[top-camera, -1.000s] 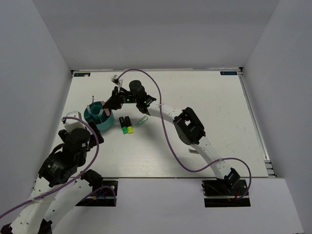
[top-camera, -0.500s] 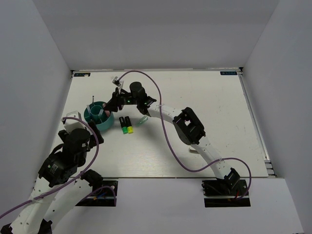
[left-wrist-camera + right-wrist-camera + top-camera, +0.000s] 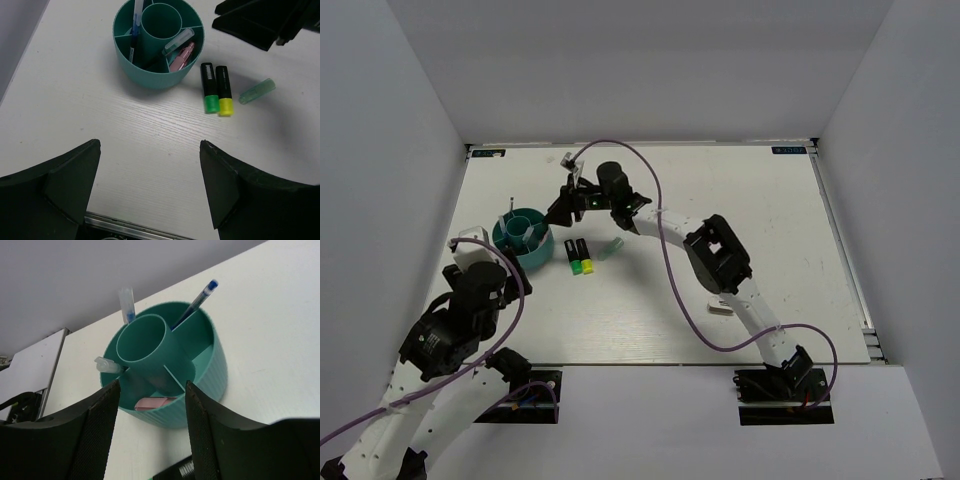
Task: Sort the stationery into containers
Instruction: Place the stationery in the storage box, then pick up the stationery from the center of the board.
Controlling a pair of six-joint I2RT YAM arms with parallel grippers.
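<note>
The round teal holder [image 3: 523, 237] stands at the table's left; it also shows in the left wrist view [image 3: 158, 75] and the right wrist view [image 3: 200, 385]. It holds a pink marker [image 3: 182, 56], lying in a side compartment [image 3: 157, 402], and two blue pens [image 3: 136, 25] [image 3: 200, 297]. Two black markers [image 3: 578, 256] with green [image 3: 210, 87] and yellow [image 3: 224, 90] ends lie side by side right of it. A pale green marker [image 3: 611, 247] [image 3: 257, 91] lies beyond them. My right gripper [image 3: 562, 207] [image 3: 152, 385] is open and empty, just right of the holder. My left gripper [image 3: 150, 145] is open and empty, nearer than the holder.
A small white block [image 3: 720, 308] lies by the right arm's forearm at mid-right. The right arm [image 3: 670, 230] stretches across the table's middle toward the holder. White walls close in the table on three sides.
My right gripper held the pink marker over the holder, let it go into a compartment, and has moved slightly to the right. The left arm has not moved.
</note>
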